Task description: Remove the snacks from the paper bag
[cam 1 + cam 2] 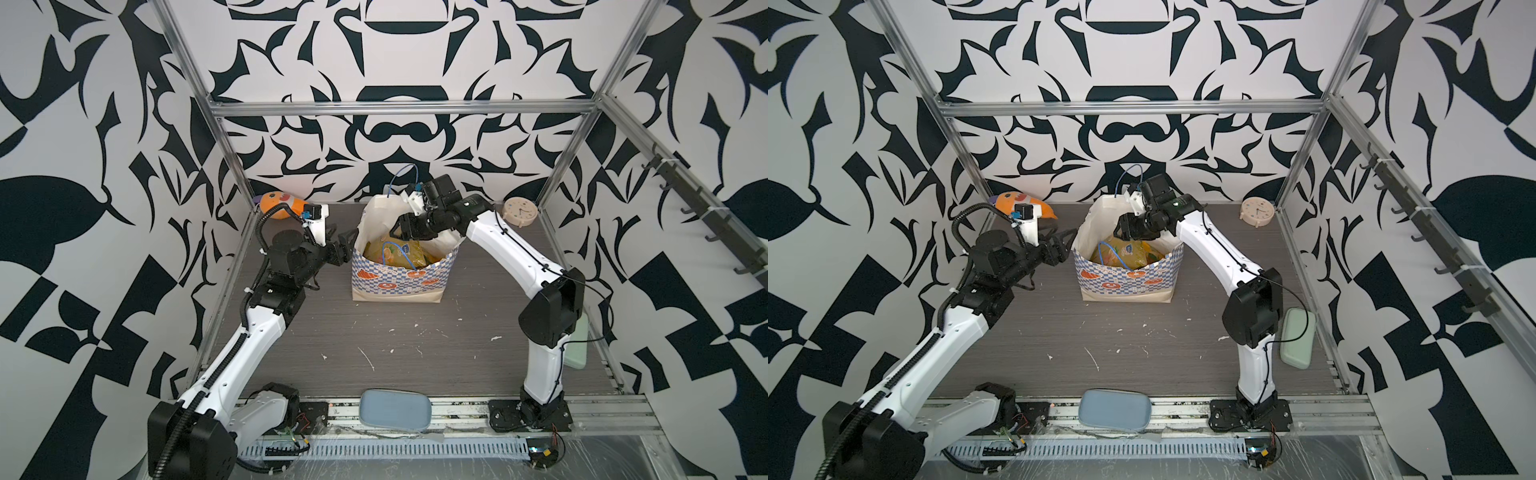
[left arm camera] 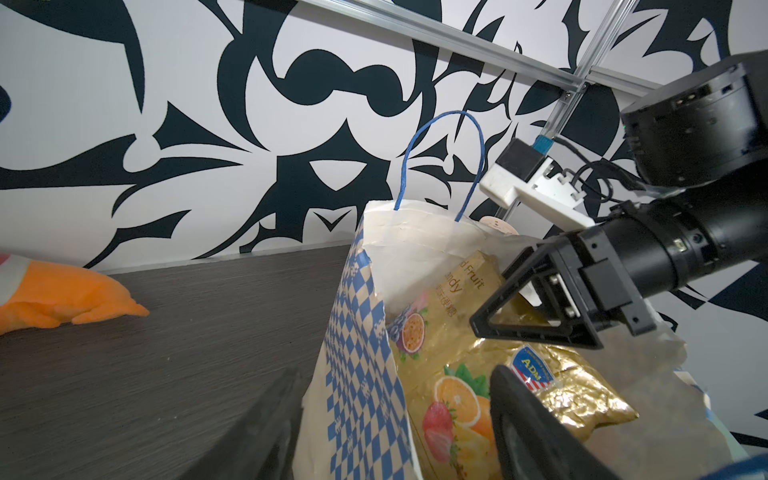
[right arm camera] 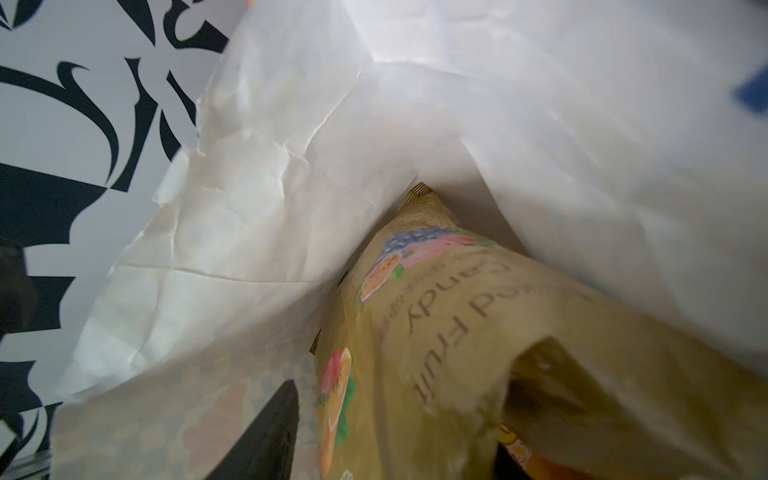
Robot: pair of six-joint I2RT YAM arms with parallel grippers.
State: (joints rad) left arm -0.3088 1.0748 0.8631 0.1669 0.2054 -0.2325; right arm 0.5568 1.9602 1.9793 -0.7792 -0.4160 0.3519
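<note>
The paper bag [image 1: 401, 278] [image 1: 1125, 278] stands upright at the back middle of the table, its mouth open. A large olive-gold snack packet [image 1: 384, 254] [image 2: 457, 374] [image 3: 436, 332] printed with fruit lies uppermost inside. A second packet with orange print [image 3: 519, 451] peeks from under it. My left gripper [image 1: 351, 245] [image 2: 395, 374] is open just left of the bag, both fingers outside it. My right gripper [image 1: 399, 230] [image 2: 490, 299] [image 3: 399, 415] reaches down into the bag's mouth, open, fingers apart on either side of the gold packet. Any other snacks are hidden.
An orange plush toy [image 1: 278, 205] [image 2: 62, 295] lies at the back left, behind my left wrist. A cream clock [image 1: 519, 212] stands at the back right. A blue pad [image 1: 395, 407] sits at the front edge and a green pad [image 1: 1296, 336] by the right arm. One blue cord handle [image 2: 440, 158] stands up.
</note>
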